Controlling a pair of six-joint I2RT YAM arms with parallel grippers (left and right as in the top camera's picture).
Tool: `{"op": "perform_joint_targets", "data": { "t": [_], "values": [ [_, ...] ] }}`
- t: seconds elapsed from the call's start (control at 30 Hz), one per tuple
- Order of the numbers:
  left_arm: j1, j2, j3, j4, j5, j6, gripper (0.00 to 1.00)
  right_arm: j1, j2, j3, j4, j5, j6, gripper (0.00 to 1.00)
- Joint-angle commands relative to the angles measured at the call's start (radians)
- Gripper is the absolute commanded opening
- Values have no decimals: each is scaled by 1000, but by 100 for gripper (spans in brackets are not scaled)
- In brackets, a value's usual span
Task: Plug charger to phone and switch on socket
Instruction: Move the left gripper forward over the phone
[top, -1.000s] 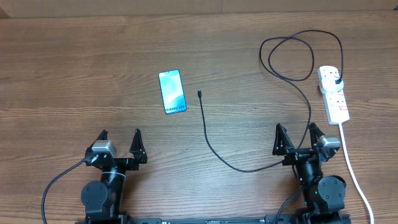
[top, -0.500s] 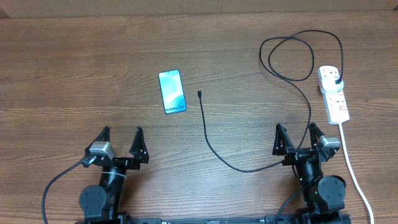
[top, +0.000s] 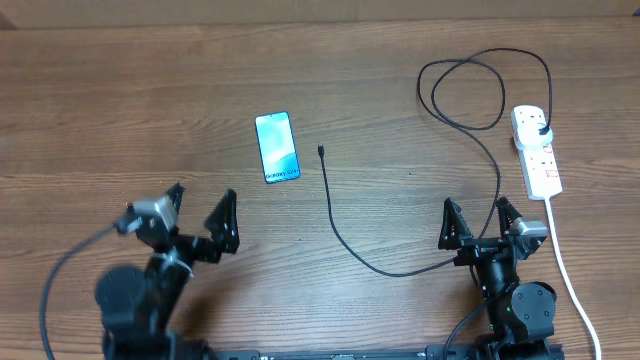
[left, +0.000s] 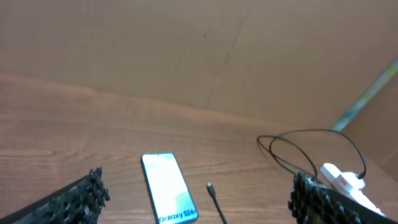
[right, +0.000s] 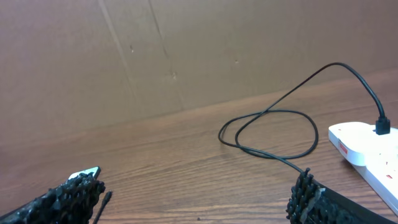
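Observation:
The phone lies flat on the wooden table, blue screen up; it also shows in the left wrist view. The charger cable runs from its connector tip, just right of the phone, down past the right arm and up through loops to its plug in the socket. My left gripper is open and empty, below and left of the phone. My right gripper is open and empty, next to the cable.
The socket's thick white cord runs down the right side past the right arm. A brown cardboard wall stands behind the table's far edge.
My left arm has risen and turned slightly toward the phone, its gripper shifting up and forward. The right arm, phone and cable have not moved.

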Motion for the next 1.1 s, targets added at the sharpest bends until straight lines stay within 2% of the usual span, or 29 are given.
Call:
{"op": "perform_joint_targets", "data": {
  "t": [0.0, 0.13, 0.33, 0.37, 0.53, 0.8, 1.0, 1.07],
  "values": [
    [-15, 172, 169, -84, 15, -6, 100, 6, -7, -11, 3, 1, 3, 100],
    [-96, 404, 402, -251, -37, 63, 100, 6, -7, -11, 3, 1, 3, 100],
    [-360, 736, 733, -522, -453, 63, 100, 6, -7, -11, 3, 1, 3, 100],
    [-396, 788, 776, -557, -482, 67, 100, 6, -7, -11, 3, 1, 3, 100],
    [-468, 964, 861, -589, -480, 121, 100, 6, -7, -11, 3, 1, 3, 100],
    [-471, 1124, 860, -540, -376, 76, 100, 6, -7, -11, 3, 1, 3, 100],
    [-471, 1201, 860, -538, -374, 74, 100, 6, -7, -11, 3, 1, 3, 100],
    [-471, 1220, 860, -532, -381, 29, 100, 6, -7, -11, 3, 1, 3, 100]
  ]
}}
